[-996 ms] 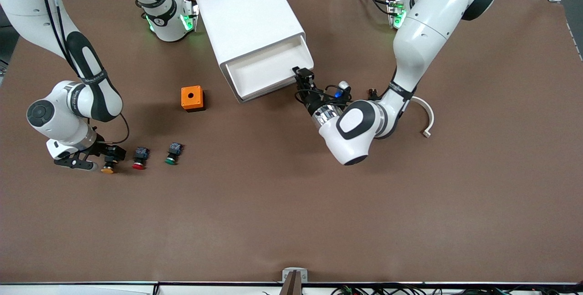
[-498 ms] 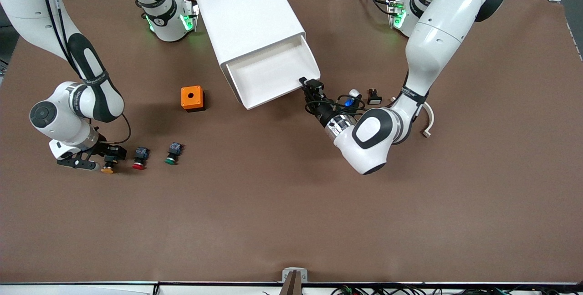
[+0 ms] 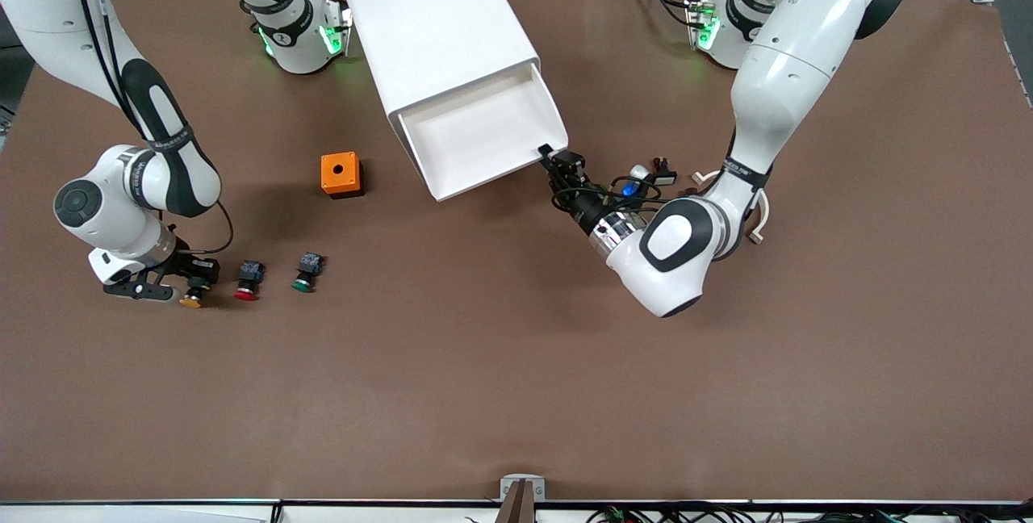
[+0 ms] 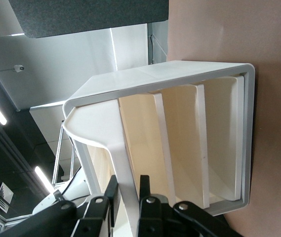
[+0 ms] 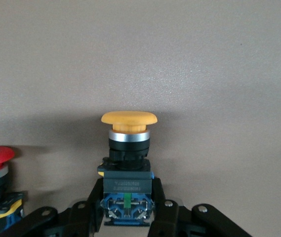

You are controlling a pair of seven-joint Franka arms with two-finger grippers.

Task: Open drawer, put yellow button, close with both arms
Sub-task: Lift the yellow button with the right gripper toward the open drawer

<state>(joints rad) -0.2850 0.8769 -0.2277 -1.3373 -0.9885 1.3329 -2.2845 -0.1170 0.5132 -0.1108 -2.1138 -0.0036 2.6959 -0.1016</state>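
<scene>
Right gripper (image 5: 125, 210) closed on the yellow button's (image 5: 128, 129) blue rear block. Left gripper (image 4: 126, 200) clamped on the drawer's (image 3: 484, 140) front lip; fingertips in full view.

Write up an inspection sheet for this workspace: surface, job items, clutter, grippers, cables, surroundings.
Surface: brown table, flat, bare toward the camera.
Job's things: top drawer pulled out of the white cabinet, nothing in it; yellow button on the table at the right arm's end, beside the red button.
Clutter: green button, orange box, curved white piece.
Grippers: left gripper shut on the drawer's front lip; right gripper shut on the yellow button's blue rear block.
Cables: black leads looped at the left wrist.
Surroundings: green-lit arm bases along the table's edge.
</scene>
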